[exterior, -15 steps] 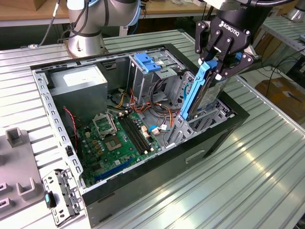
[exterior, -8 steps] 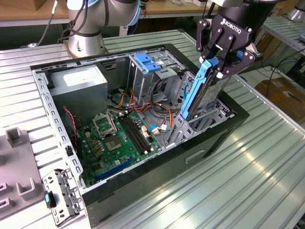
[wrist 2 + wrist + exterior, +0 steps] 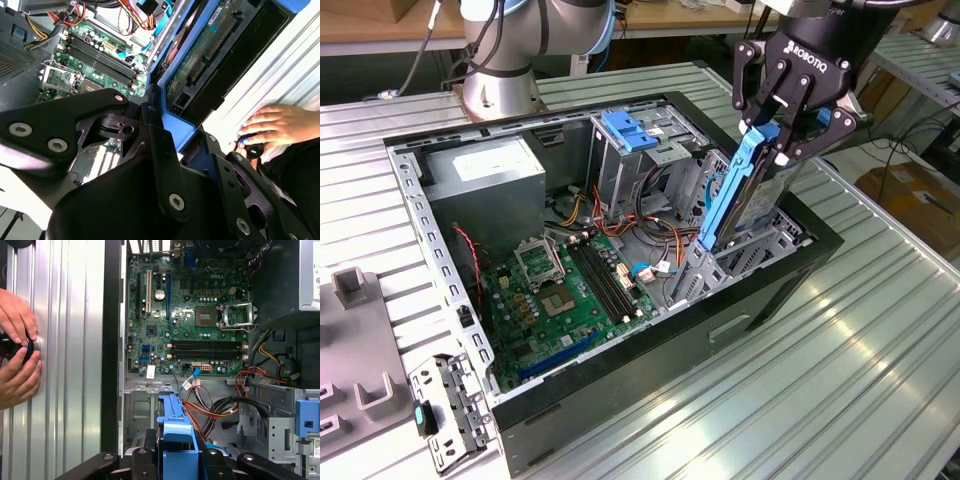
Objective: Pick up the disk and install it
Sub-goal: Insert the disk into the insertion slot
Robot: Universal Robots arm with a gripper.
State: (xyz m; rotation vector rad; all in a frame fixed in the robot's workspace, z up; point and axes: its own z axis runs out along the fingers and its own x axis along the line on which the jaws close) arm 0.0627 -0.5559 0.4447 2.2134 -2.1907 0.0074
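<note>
My gripper (image 3: 782,140) is partly open around the disk (image 3: 730,195), a flat drive with blue side rails, standing on edge and slightly tilted. The disk's lower end reaches the metal drive bay (image 3: 760,250) at the open computer case's corner on the exterior view's right. In the second wrist view the disk (image 3: 210,45) shows its green circuit-board face, between the black fingers (image 3: 155,135). In the first wrist view the blue rail of the disk (image 3: 175,425) runs away from the gripper (image 3: 172,460) toward the case floor.
The case (image 3: 650,360) lies open on a ribbed metal table, holding a motherboard (image 3: 560,290), a grey power supply (image 3: 485,170), a blue-tabbed cage (image 3: 628,130) and loose cables (image 3: 210,407). A person's hands (image 3: 15,355) rest on a black knob beside the case. A grey fixture (image 3: 350,340) lies at the exterior view's left.
</note>
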